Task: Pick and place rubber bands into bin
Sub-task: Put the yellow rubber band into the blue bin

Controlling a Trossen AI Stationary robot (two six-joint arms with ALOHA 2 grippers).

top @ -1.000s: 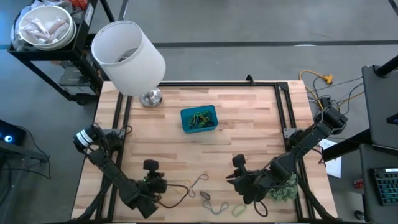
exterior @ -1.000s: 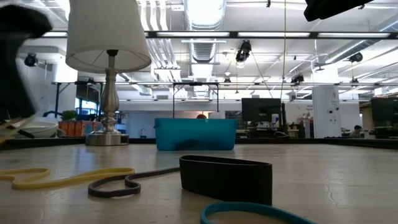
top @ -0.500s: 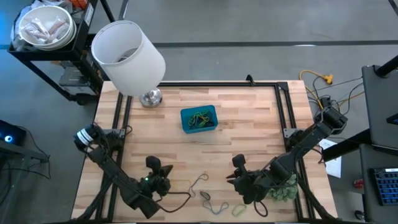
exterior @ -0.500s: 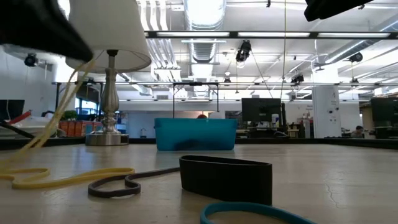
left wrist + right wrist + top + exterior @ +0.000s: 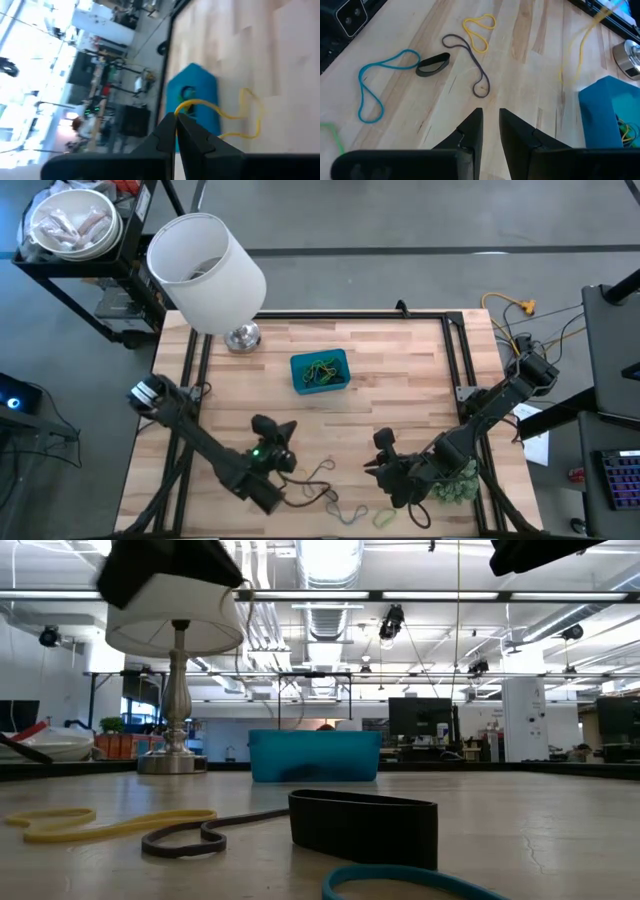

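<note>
Left tool now lifted off the bench and swung rightward toward the bin, clenched on a yellow rubber band dangling below. Carry under way, drop into the bin likely next. More rubber bands lying near. Right tool parked near right, slightly parted, empty.

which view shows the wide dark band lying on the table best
The right wrist view: the wide dark flat rubber band shows whole from above, between a blue loop and a thin dark loop. The low view shows it close but side-on, standing on edge. The high view shows it barely; the left wrist view not at all.
</note>
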